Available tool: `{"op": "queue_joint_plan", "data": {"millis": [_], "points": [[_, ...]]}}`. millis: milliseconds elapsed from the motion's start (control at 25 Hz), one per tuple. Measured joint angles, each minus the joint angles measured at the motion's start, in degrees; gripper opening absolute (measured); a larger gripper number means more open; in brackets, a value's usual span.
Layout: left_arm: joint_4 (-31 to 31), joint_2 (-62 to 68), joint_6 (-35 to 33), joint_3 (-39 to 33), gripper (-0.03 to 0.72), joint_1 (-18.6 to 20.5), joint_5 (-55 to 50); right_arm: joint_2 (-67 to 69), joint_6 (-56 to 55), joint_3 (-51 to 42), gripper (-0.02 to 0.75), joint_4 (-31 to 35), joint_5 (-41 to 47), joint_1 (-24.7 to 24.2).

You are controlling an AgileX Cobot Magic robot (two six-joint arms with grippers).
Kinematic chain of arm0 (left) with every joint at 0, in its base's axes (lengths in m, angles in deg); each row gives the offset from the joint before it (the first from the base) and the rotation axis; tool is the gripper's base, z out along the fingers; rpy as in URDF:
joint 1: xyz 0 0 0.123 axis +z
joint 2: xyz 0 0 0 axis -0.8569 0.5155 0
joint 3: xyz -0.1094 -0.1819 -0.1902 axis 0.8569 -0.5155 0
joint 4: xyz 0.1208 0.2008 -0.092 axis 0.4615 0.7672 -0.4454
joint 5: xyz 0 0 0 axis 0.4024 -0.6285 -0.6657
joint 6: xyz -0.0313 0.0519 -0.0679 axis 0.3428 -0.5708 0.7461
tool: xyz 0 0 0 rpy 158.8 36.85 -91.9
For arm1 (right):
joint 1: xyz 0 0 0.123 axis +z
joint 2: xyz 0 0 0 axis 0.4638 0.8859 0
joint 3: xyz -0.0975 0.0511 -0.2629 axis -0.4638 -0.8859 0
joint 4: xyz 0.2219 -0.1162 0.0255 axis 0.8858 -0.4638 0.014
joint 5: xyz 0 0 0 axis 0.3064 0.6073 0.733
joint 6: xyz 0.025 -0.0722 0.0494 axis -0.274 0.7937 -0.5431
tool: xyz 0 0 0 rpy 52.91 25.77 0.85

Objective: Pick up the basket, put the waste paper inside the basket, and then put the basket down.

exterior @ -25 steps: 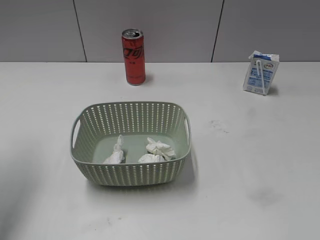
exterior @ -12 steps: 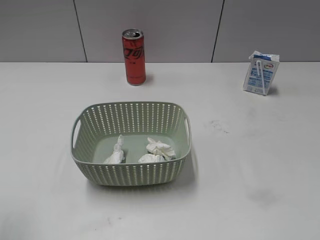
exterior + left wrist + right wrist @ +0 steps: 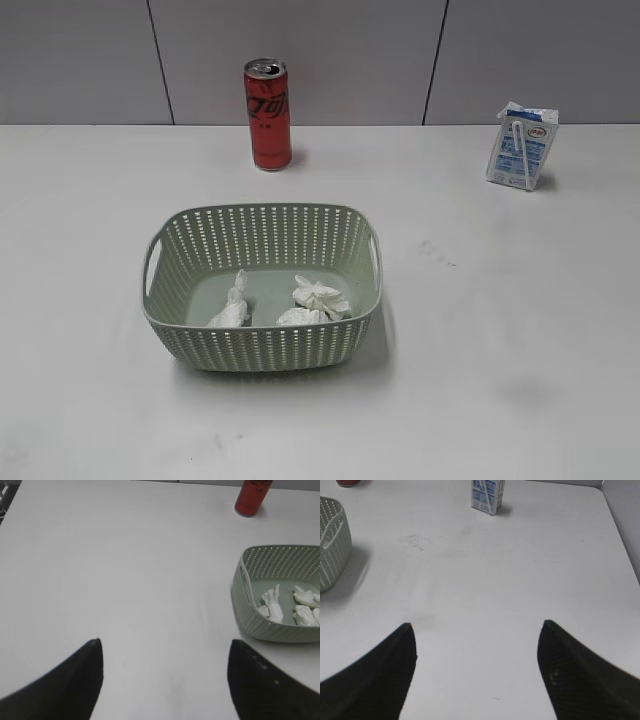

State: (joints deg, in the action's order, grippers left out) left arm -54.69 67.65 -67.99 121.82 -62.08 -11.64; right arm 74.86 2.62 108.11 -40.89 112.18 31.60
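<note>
Exterior view: sage slotted basket (image 3: 262, 290) holding three crumpled paper wads (image 3: 318, 298)

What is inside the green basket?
The basket holds three crumpled white paper wads on its floor. Its near wall hides their lower parts and the floor's front strip.

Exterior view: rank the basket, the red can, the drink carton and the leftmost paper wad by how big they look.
1. basket
2. red can
3. drink carton, close to the can, so unsure
4. leftmost paper wad
</note>
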Motion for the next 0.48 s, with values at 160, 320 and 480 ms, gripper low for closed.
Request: {"op": "queue_joint_plan", "data": {"millis": [160,320,480], "points": [[0.0,-6.5,0.0,-2.8,0.584,0.0,-0.3,0.0,-0.1,0.0,0.569,0.0,0.0,0.0],[-0.5,-12.7,0.0,-5.3,0.583,0.0,-0.5,0.0,-0.1,0.0,0.569,-0.1,0.0,0.0],[-1.6,-17.6,0.0,-8.2,0.583,0.0,-0.9,0.0,-0.1,0.0,0.569,-0.3,0.0,0.0]]}}
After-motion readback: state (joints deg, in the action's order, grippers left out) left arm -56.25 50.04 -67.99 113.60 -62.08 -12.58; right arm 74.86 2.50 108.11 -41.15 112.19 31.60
